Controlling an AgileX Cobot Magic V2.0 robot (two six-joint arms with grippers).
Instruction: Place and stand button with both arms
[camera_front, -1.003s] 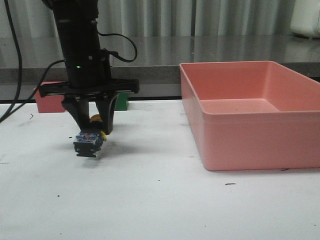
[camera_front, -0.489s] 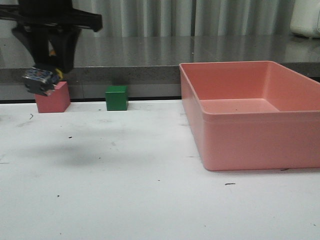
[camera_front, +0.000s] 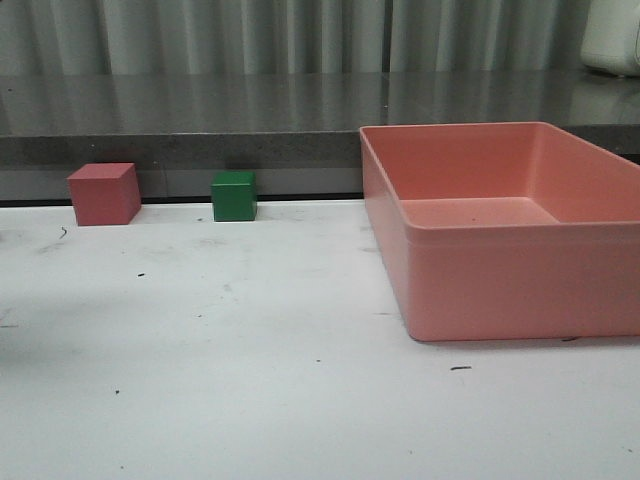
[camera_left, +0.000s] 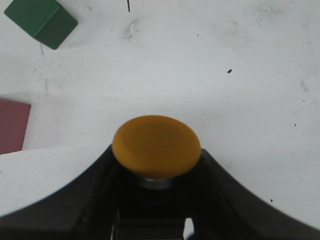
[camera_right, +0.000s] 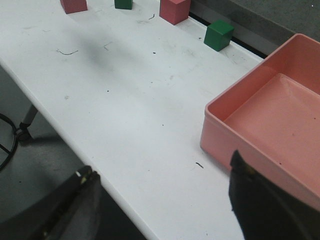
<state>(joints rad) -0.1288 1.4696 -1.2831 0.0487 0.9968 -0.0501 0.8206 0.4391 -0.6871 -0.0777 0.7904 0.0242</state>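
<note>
The button (camera_left: 156, 145) shows only in the left wrist view. Its round yellow cap faces the camera and its black base is hidden between the fingers. My left gripper (camera_left: 157, 172) is shut on the button, held well above the white table near a green cube (camera_left: 42, 19) and a pink cube (camera_left: 12, 125). My right gripper (camera_right: 161, 167) stands open with nothing between its fingers, hanging over the table's front edge beside the pink bin (camera_right: 215, 130). Neither arm nor the button appears in the front view.
In the front view a pink cube (camera_front: 103, 193) and a green cube (camera_front: 234, 196) stand at the back left. A large pink bin (camera_front: 500, 235) fills the right side. The right wrist view also shows a second pink cube (camera_right: 73, 5) and a second green cube (camera_right: 123, 3) farther off.
The left arm lifted the button off the table, rose up and to the left, and has left the front view.
</note>
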